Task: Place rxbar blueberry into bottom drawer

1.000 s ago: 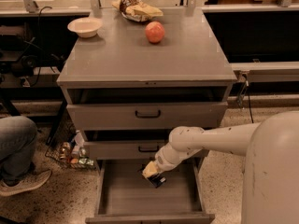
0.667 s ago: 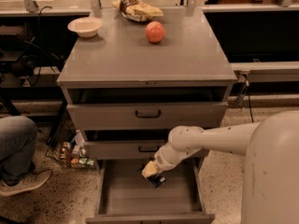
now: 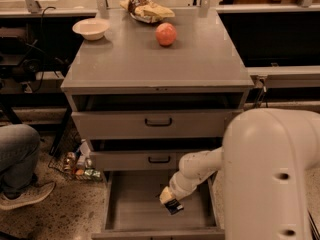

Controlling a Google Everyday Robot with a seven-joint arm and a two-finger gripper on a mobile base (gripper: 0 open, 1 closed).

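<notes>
The bottom drawer [image 3: 131,207] of the grey cabinet [image 3: 150,59] is pulled open, a wide plain grey box with a bare floor. My gripper [image 3: 170,203] hangs over the drawer's middle right, low inside it. It is shut on the rxbar blueberry [image 3: 174,207], a small dark navy bar that sticks out below the fingers, just above the drawer floor. My white arm [image 3: 200,166] reaches in from the right and passes in front of the middle drawer.
Two shallower drawers with black handles [image 3: 158,122] stand slightly open above. On the cabinet top are an apple [image 3: 165,34], a chip bag [image 3: 145,9] and a bowl [image 3: 91,28]. A person's leg [image 3: 17,154] and several cans [image 3: 80,168] are on the left floor.
My arm and gripper have moved down with the bar, from in front of the middle drawer to lower inside the open bottom drawer.
</notes>
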